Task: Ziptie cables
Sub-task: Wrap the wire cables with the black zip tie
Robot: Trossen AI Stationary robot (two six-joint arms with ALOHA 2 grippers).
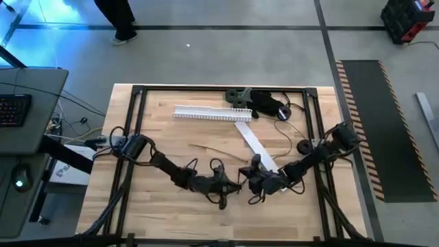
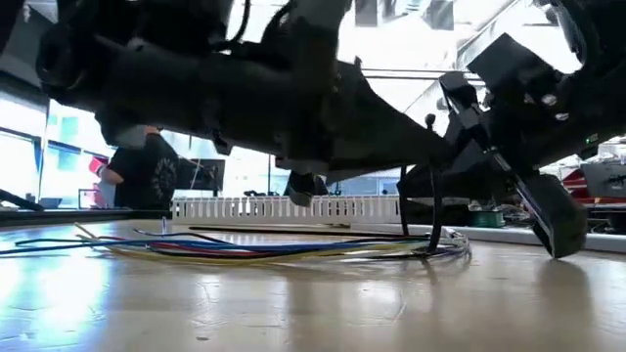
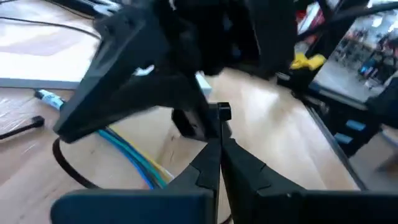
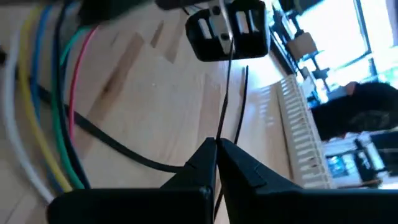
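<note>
Both arms reach inward over the middle of the near part of the table; the left arm comes from the left side, bent at the elbow, and the right arm comes from the right side in the same way; the left gripper (image 1: 230, 184) and the right gripper (image 1: 252, 180) almost meet, tips facing each other; each one has its fingers pressed together, low above the surface.
</note>
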